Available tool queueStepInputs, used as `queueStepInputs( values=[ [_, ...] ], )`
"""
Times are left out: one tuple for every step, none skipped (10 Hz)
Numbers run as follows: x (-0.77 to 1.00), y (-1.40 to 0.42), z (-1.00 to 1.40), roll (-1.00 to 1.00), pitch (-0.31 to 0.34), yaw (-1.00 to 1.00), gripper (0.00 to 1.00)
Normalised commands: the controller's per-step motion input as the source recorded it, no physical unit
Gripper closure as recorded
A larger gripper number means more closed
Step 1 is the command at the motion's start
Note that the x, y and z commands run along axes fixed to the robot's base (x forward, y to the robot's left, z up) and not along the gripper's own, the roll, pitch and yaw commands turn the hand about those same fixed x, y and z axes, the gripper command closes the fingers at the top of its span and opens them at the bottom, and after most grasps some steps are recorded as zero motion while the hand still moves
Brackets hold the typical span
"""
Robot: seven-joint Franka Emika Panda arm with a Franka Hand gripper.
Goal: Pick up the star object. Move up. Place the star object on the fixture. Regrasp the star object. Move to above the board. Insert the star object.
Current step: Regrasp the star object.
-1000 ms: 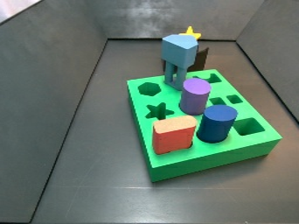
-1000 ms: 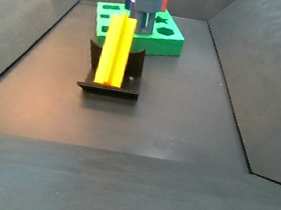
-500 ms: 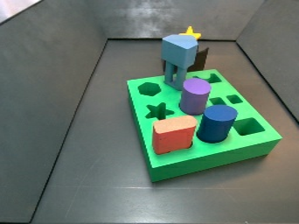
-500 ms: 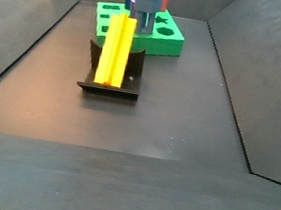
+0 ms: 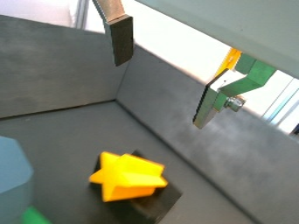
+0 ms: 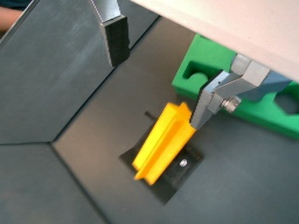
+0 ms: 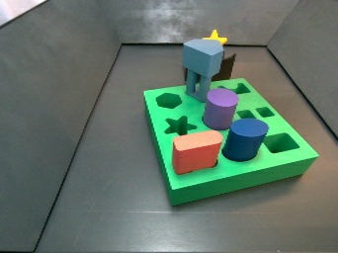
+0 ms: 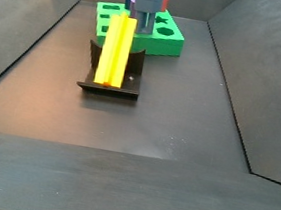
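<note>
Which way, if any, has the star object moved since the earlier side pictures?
No. The star object lies on the dark fixture beside the board as before. The open gripper is above it.

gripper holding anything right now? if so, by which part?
Nothing is held. In both wrist views the gripper is open above the star object, which leans on the dark fixture; neither finger touches it.

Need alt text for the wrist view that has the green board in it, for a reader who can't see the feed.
The gripper hangs with its jaws open and empty above the yellow star object, which lies slanted on the dark fixture on the grey floor. The green board sits just past the fixture, partly hidden behind one silver finger.
</note>
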Motion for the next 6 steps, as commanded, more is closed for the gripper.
queueStepInputs(
  values=[
    [0.11, -0.04, -0.01, 1.00, 0.182, 0.09, 0.00],
    [0.11, -0.05, -0.01, 1.00, 0.207, 0.12, 0.00],
    [0.11, -0.05, -0.01, 1.00, 0.234, 0.15, 0.00],
    [0.11, -0.05, -0.01, 1.00, 0.259, 0.20, 0.00],
    [0.11, -0.05, -0.01, 0.75, 0.222, 0.23, 0.00],
    [0.12, -0.06, -0.01, 0.57, 0.187, 0.25, 0.00]
  ],
)
